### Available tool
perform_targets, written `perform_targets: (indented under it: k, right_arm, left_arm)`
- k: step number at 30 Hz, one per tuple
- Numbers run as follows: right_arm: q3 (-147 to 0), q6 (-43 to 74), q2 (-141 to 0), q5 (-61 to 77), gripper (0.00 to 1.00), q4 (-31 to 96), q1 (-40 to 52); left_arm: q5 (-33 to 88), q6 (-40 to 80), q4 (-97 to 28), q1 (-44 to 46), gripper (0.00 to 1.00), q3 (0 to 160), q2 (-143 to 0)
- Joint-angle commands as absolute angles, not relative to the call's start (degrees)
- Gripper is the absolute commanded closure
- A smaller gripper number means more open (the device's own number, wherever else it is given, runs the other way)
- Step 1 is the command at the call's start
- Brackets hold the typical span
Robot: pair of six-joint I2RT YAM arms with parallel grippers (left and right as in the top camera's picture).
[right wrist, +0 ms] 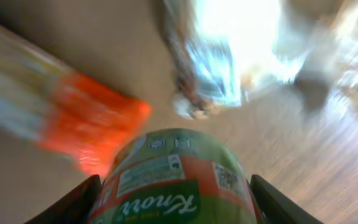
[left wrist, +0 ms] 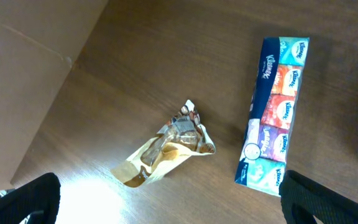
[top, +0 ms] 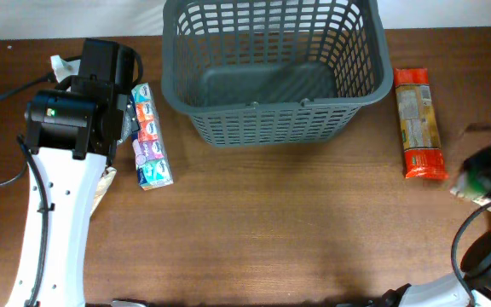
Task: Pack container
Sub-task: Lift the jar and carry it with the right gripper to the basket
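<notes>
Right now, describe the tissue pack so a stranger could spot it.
Find the big grey basket. Just left of it lies a long tissue pack, the only thing with a row of blue, red and purple panels.

overhead: looks straight down from far above, taking in the whole desk point(top: 271, 239). left wrist: looks down, nearer, sharing the tissue pack point(left wrist: 272, 115) with overhead. right wrist: very close behind a green tub point(right wrist: 176, 180), blurred.

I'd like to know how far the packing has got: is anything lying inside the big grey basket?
No, seen from overhead the basket shows only its bare bottom, with nothing in it.
</notes>
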State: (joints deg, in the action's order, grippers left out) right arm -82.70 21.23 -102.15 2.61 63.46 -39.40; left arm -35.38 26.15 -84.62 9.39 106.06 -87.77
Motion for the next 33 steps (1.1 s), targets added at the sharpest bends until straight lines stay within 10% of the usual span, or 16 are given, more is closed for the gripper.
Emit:
perform_targets:
  k: [1, 14, 33]
  right_arm:
    - [-98.08, 21.23, -98.52, 7.75, 0.96, 67.57, -39.33]
    - [-131.59, 25.30, -97.95, 31.51, 0.96, 63.02, -23.73]
    - [-133.32, 24.03, -111.90, 7.09, 0.96, 49.06, 14.76]
  left_arm:
    - [-35.35, 26.04, -84.66, 9.15, 0.01, 105.97, -88.18]
    - [-35.33, 26.04, -84.64, 9.15, 0.00, 105.97, -88.18]
    - [-35.31, 26.04, -85.73, 9.15, 0.00, 105.97, -88.18]
